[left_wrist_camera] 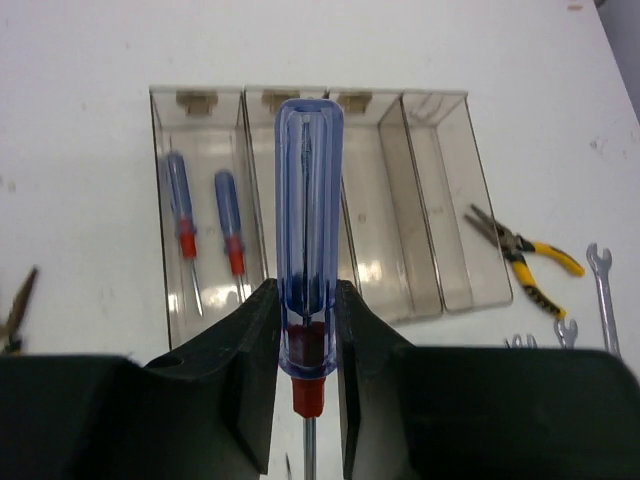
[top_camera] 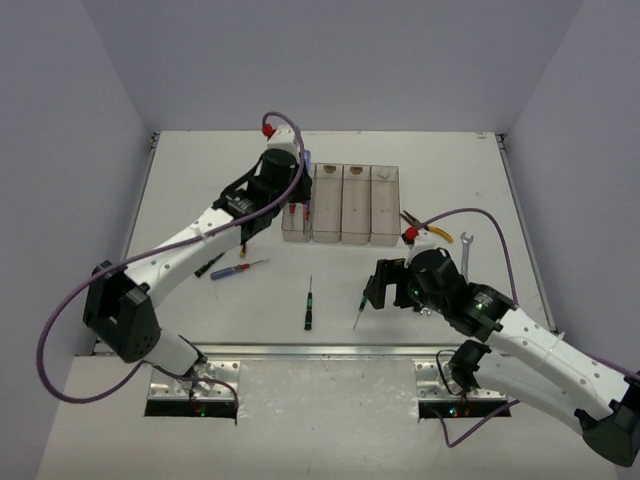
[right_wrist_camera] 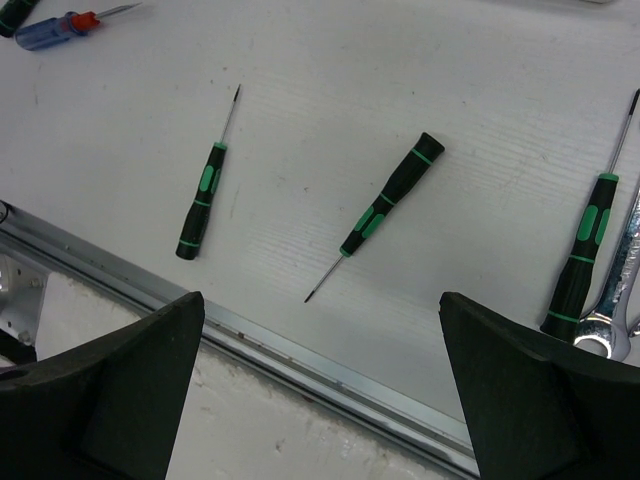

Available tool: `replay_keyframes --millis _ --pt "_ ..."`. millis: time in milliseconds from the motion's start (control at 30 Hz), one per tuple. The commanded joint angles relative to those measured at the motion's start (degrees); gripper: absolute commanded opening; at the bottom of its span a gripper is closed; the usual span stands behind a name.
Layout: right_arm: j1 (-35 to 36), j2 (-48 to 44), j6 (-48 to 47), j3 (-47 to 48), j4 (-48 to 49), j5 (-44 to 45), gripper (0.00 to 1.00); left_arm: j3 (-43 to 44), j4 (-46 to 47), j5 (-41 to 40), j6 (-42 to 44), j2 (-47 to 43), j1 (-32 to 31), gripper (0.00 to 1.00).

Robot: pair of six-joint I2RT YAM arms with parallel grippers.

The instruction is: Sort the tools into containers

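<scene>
My left gripper (left_wrist_camera: 305, 300) is shut on a blue-handled screwdriver (left_wrist_camera: 308, 200) with a red collar, holding it above the table in front of the row of clear bins (left_wrist_camera: 420, 200). The leftmost bin (left_wrist_camera: 165, 180) holds two blue screwdrivers (left_wrist_camera: 180, 215). In the top view this gripper (top_camera: 290, 212) is at the left end of the bins (top_camera: 385, 205). My right gripper (right_wrist_camera: 320, 300) is open and empty above the table's front edge, near three black-and-green screwdrivers (right_wrist_camera: 390, 200). Yellow pliers (left_wrist_camera: 520, 255) and wrenches (left_wrist_camera: 603, 290) lie right of the bins.
A blue screwdriver (top_camera: 240, 268) and a black-and-green one (top_camera: 208, 265) lie on the table left of centre. Two more black-and-green screwdrivers (top_camera: 309, 305) lie near the front. A metal rail (right_wrist_camera: 330, 375) runs along the front edge. The other three bins hold nothing.
</scene>
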Motion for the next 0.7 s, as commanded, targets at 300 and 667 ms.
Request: replay_keyframes --millis 300,667 --pt "0.05 -3.67 -0.54 -0.96 1.65 0.87 0.99 23.89 1.33 15.02 14.21 29.17 10.4 0.13" --pt "-0.01 -2.62 -0.88 -0.78 1.82 0.41 0.99 22.3 -1.52 9.39 6.57 28.8 10.7 0.7"
